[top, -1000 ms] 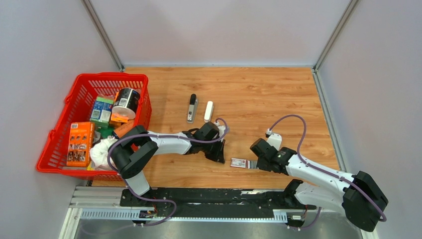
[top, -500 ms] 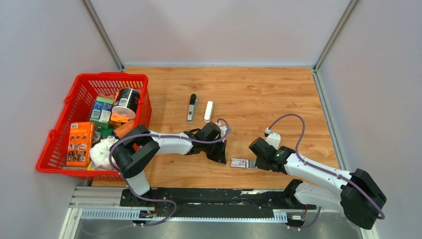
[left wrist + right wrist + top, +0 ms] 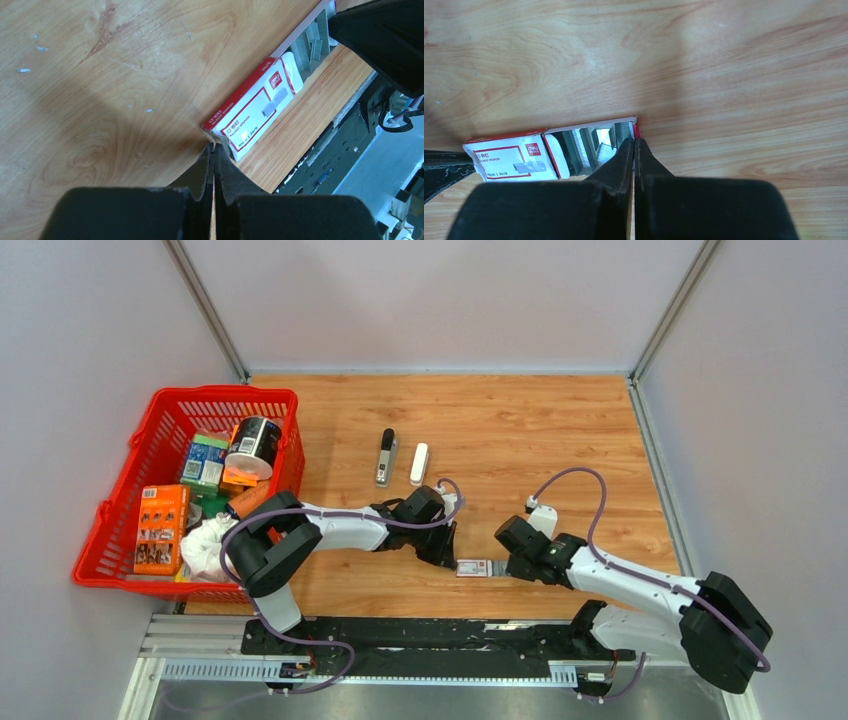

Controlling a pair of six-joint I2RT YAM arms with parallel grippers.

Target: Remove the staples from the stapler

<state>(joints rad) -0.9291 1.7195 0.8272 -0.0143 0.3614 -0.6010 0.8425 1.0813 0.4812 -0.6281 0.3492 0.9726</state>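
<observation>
The stapler lies in two parts at mid-table in the top view: its white body [image 3: 419, 463] and, beside it on the left, the grey black-tipped bar [image 3: 385, 457]. Both grippers are nearer the front edge, at a red-and-white staple box [image 3: 474, 567]. My left gripper [image 3: 214, 146] is shut, its tips touching a corner of the box sleeve [image 3: 255, 107]. My right gripper [image 3: 634, 141] is shut at the red end wall of the pulled-out tray [image 3: 594, 142], which holds strips of staples [image 3: 310, 42]. I cannot tell whether that wall is pinched.
A red basket [image 3: 225, 392] stands at the left with an orange box [image 3: 162, 528], a black-and-white can [image 3: 254, 445] and other packs. Grey walls close the back and sides. The metal rail [image 3: 400, 635] runs along the front edge.
My right gripper has moved left and the staple box has slid left with it, up against the left gripper's tips. The left arm has barely moved.
</observation>
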